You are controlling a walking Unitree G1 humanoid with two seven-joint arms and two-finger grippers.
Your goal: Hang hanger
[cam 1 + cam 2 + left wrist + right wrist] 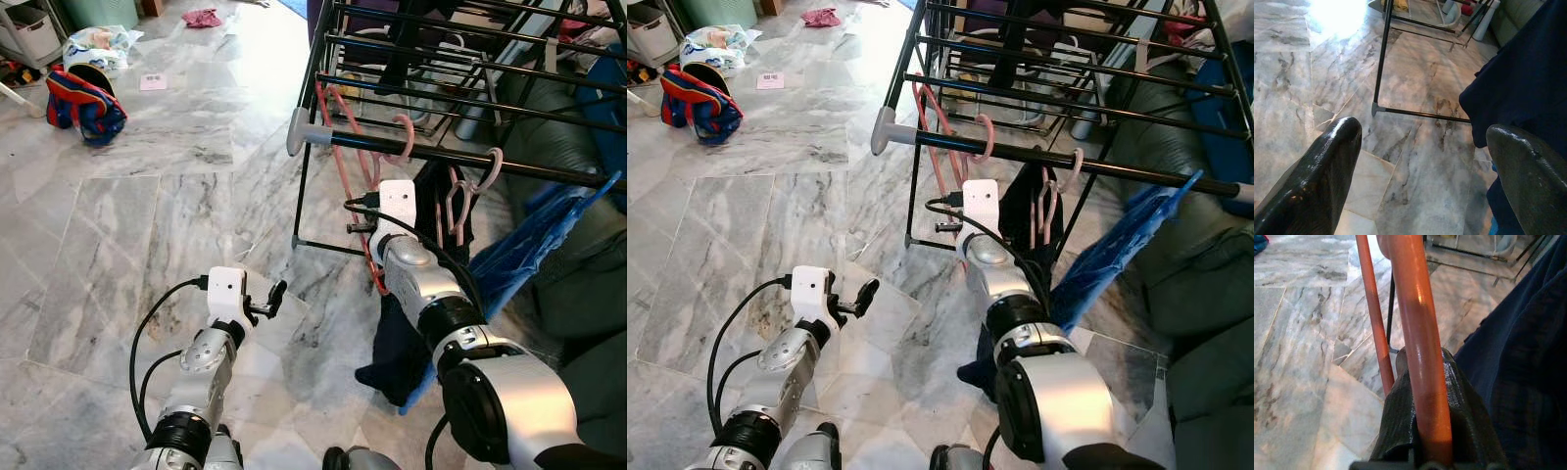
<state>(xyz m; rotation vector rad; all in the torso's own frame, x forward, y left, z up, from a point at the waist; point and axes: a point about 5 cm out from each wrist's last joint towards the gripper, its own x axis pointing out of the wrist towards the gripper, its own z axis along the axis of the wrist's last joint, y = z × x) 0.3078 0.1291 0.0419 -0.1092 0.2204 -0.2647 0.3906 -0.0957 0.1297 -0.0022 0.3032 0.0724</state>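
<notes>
A red hanger (343, 166) hangs by its pink hook (404, 132) on the front black rail (529, 169) of the drying rack. My right gripper (1422, 391) is shut on the hanger's lower red bar (1418, 333), below the rail; its wrist (397, 201) hides the fingers in the eye views. A second pink hanger (456, 211) and a navy garment (402, 343) hang on the same rail just to the right. My left gripper (274, 294) stands open low over the floor, left of the rack, with nothing between its fingers (1327, 166).
The rack's grey rail end (297, 132) and thin black leg (302, 201) stand ahead. A blue cloth (519, 255) drapes beside a dark sofa (588, 294) on the right. A red and blue backpack (83, 103) and bags (98, 49) lie far left on the marble floor.
</notes>
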